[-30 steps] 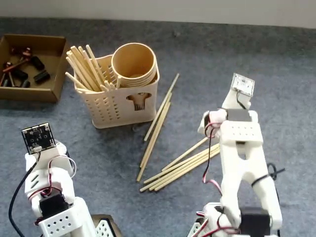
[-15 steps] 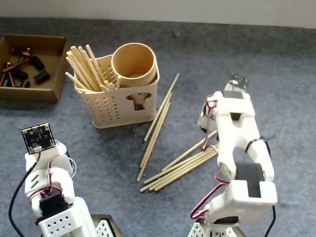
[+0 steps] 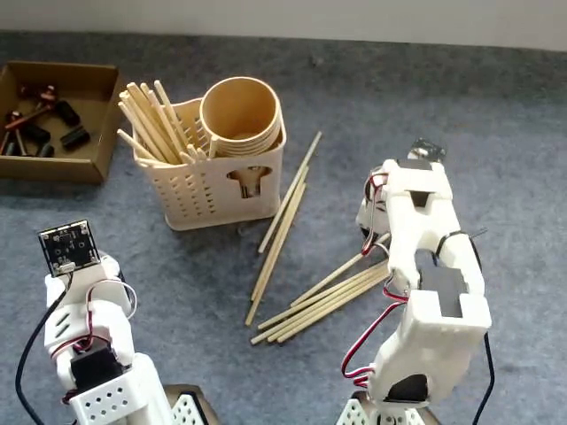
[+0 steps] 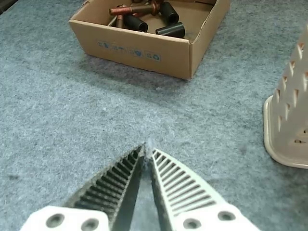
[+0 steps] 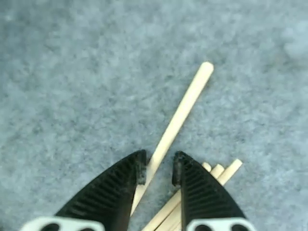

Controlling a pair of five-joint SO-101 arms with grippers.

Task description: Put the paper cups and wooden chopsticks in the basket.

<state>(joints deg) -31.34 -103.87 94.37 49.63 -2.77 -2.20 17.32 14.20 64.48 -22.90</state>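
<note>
The right wrist view is giving the detail the high view is hiding. The right gripper (image 5: 157, 168) is sitting low over the grey felt-like table cover (image 5: 72, 72) with its black jaws a little apart, straddling one pale wooden chopstick (image 5: 182, 111) without clamping it. The cut ends of the loose chopstick bundle (image 5: 222, 171) are poking in just beside one jaw. In the high view the white right arm (image 3: 425, 257) is covering that spot at about 4 o'clock, and the bundle is running under it.

The left wrist view is showing the left gripper (image 4: 147, 150) with its tips pressed together on nothing, hanging over the cover. It's facing the brown cardboard box (image 4: 144, 45) of black and copper-coloured metal bits (image 4: 144, 14), with a corner of the basket off to one side.

In the high view the cream perforated plastic basket (image 3: 213, 190) is standing at 11 o'clock, already holding the stacked tan paper cups (image 3: 241, 111) and a sheaf of chopsticks (image 3: 155, 119) on its 9 o'clock side. A few more slanted chopsticks (image 3: 283, 208) are lying between the basket and the right arm — close to the basket's wall. The box is sitting at 10 o'clock, well apart from the left arm (image 3: 89, 336) at 7 o'clock. Grey cover is stretching toward 1 to 2 o'clock, up to its far edge along 12.
</note>
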